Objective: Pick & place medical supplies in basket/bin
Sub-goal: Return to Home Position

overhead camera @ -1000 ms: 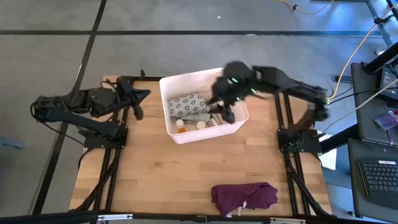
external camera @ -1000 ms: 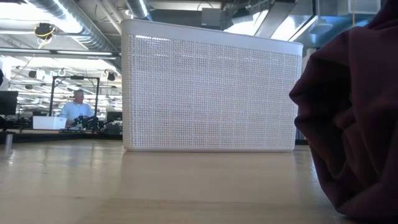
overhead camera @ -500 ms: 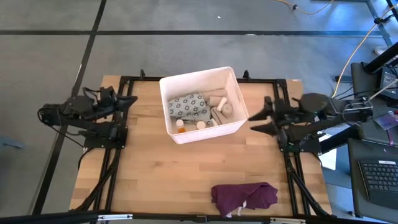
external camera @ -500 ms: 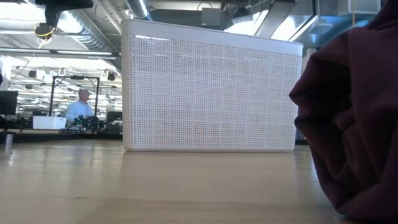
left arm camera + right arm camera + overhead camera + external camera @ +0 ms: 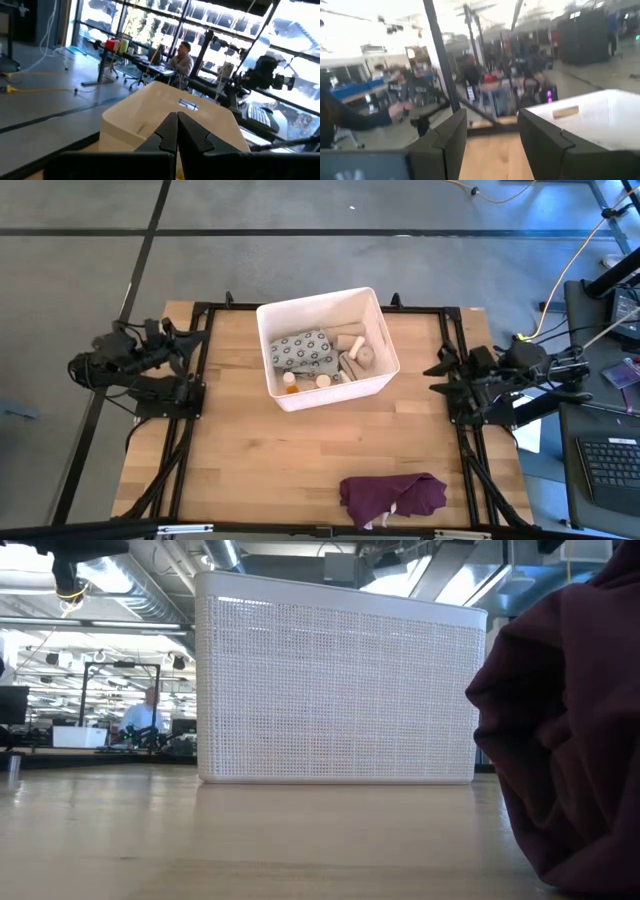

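Observation:
The white basket (image 5: 272, 387) stands on the wooden table, a little behind its middle. Inside it lie a grey-white patterned packet (image 5: 301, 350), beige rolls (image 5: 357, 352) and an orange pill bottle (image 5: 290, 384). My left gripper (image 5: 198, 338) hovers shut at the table's left edge, pointing level toward the basket (image 5: 150, 107). At the right edge my right gripper (image 5: 436, 375) stands open, also pointing at the basket (image 5: 600, 120), with nothing between its fingers (image 5: 451, 142). In the low view the basket's wall (image 5: 335, 680) hides what is inside.
A crumpled dark purple cloth (image 5: 393, 496) lies near the table's front edge, right of centre, and fills the right of the low view (image 5: 570, 730). Black frame rails run along both sides of the table. People sit at desks in the room beyond (image 5: 148, 716).
My right gripper has drawn back from above the basket's right part toward the table's right edge, tipping up from pointing down to about level. My left gripper has pulled back toward the table's left edge. The things in the basket have stayed put.

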Controlling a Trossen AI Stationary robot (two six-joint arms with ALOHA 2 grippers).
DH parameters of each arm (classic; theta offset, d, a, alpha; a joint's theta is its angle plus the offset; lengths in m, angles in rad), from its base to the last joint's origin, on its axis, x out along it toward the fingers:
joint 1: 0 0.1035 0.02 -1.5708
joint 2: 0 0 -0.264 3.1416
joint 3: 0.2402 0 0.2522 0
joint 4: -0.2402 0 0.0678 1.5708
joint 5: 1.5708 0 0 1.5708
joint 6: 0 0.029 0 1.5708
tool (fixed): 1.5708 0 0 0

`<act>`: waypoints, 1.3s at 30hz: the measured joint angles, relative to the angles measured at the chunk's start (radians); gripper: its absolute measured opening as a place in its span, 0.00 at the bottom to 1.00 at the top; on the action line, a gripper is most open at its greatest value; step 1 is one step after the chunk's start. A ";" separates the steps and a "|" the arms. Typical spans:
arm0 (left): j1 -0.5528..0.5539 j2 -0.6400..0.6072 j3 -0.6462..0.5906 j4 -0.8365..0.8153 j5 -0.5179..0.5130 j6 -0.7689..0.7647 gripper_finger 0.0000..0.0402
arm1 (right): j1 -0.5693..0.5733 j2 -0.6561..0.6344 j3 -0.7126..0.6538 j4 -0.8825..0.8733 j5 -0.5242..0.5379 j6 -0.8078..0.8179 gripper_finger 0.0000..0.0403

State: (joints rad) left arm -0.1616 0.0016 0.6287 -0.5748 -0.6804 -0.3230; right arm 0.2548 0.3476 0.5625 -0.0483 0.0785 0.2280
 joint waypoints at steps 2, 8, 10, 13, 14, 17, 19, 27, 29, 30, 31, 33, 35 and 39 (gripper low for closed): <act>0.000 0.000 -0.003 0.002 -0.015 0.004 0.01 | -0.001 -0.048 -0.039 0.008 0.001 -0.005 0.44; 0.000 0.001 -0.017 -0.050 -0.047 -0.009 0.02 | -0.001 -0.183 -0.146 0.009 0.001 -0.004 0.44; 0.000 0.001 -0.018 -0.073 -0.061 -0.025 0.02 | -0.001 -0.237 -0.180 0.009 0.000 -0.026 0.44; 0.000 0.000 -0.018 -0.098 -0.060 -0.074 0.01 | -0.001 -0.325 -0.220 0.017 -0.024 -0.075 0.44; 0.000 0.000 -0.019 -0.101 -0.059 -0.084 0.01 | 0.000 -0.348 -0.234 0.023 -0.026 -0.088 0.44; 0.000 0.000 -0.068 -0.050 -0.060 -0.086 0.00 | -0.001 -0.343 -0.253 0.048 -0.027 -0.129 0.44; 0.000 0.000 -0.123 0.008 -0.055 -0.085 0.01 | -0.001 -0.333 -0.256 0.065 -0.016 -0.129 0.44; 0.000 -0.001 -0.342 0.264 0.094 -0.026 0.02 | -0.001 -0.346 -0.332 0.103 -0.034 -0.076 0.44; 0.000 -0.001 -0.390 0.346 0.169 0.000 0.01 | -0.001 -0.346 -0.361 0.115 -0.023 -0.043 0.44; 0.000 -0.001 -0.411 0.385 0.205 0.010 0.01 | -0.001 -0.346 -0.379 0.137 -0.020 -0.027 0.44; 0.000 -0.001 -0.427 0.412 0.231 0.012 0.01 | -0.001 -0.346 -0.400 0.163 -0.020 -0.023 0.44; 0.000 -0.001 -0.453 0.451 0.255 0.012 0.00 | -0.001 -0.346 -0.437 0.209 -0.020 -0.030 0.44; 0.000 -0.001 -0.476 0.464 0.255 0.003 0.01 | -0.001 -0.346 -0.466 0.266 -0.020 -0.050 0.44; 0.000 -0.001 -0.513 0.476 0.276 -0.031 0.02 | -0.001 -0.346 -0.527 0.331 -0.010 -0.049 0.44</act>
State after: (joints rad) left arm -0.1612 0.0006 0.1161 -0.0990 -0.4049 -0.3543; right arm 0.2543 0.0017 0.0357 0.2831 0.0683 0.1791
